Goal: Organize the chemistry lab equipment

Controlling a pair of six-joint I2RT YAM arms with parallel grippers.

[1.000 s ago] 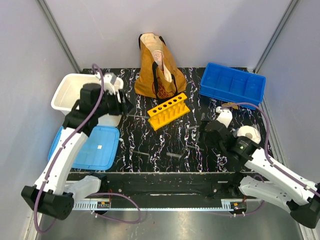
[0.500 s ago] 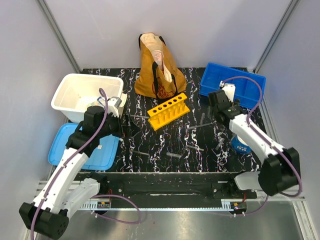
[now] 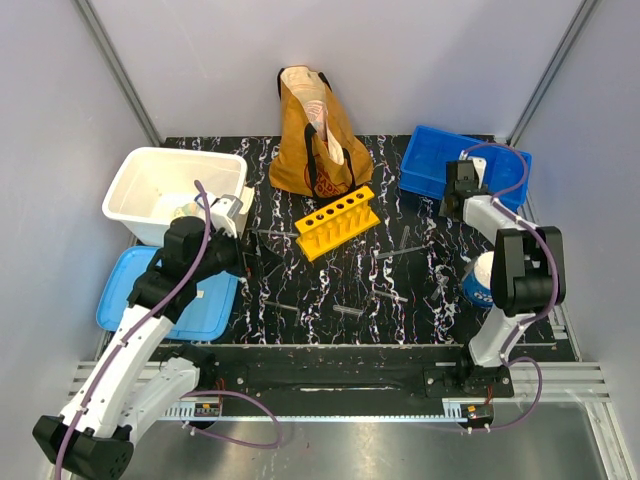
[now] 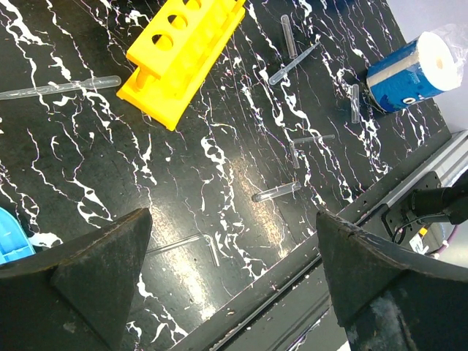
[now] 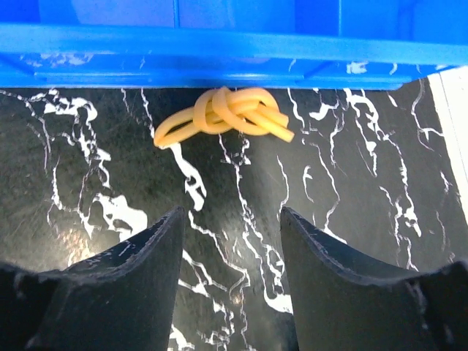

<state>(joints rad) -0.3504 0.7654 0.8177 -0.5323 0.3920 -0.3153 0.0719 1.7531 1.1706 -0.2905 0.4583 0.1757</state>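
Right fingers [image 5: 307, 241], spread and empty, face a knotted yellow tube [image 5: 223, 117] at 12 o'clock, just beside the blue bin [image 5: 219, 40] wall. Closing short could pinch one loop and drag the knot. Left fingers [image 4: 110, 248] spread, empty; yellow rack [image 4: 183, 51] at 11 o'clock.

Black, white-veined table [image 3: 320, 270] and the items lying on it.
Far left: white bin [image 3: 180, 154], with a blue lid [image 3: 212, 305] just near of it. Far middle: brown bag [image 3: 315, 150], upright. Centre: yellow rack [image 3: 337, 222], set diagonally, with a clear pipette [image 4: 58, 88] beside its left end. Far right: blue tray [image 3: 425, 182], with a knot of orange tubing [image 5: 223, 117] just beside its near wall. Right edge: blue-and-white roll [image 4: 413, 69]. Clear tubes [image 4: 276, 192] lie scattered between rack, roll and near edge. A bent rod [image 4: 183, 245] lies near the near edge.
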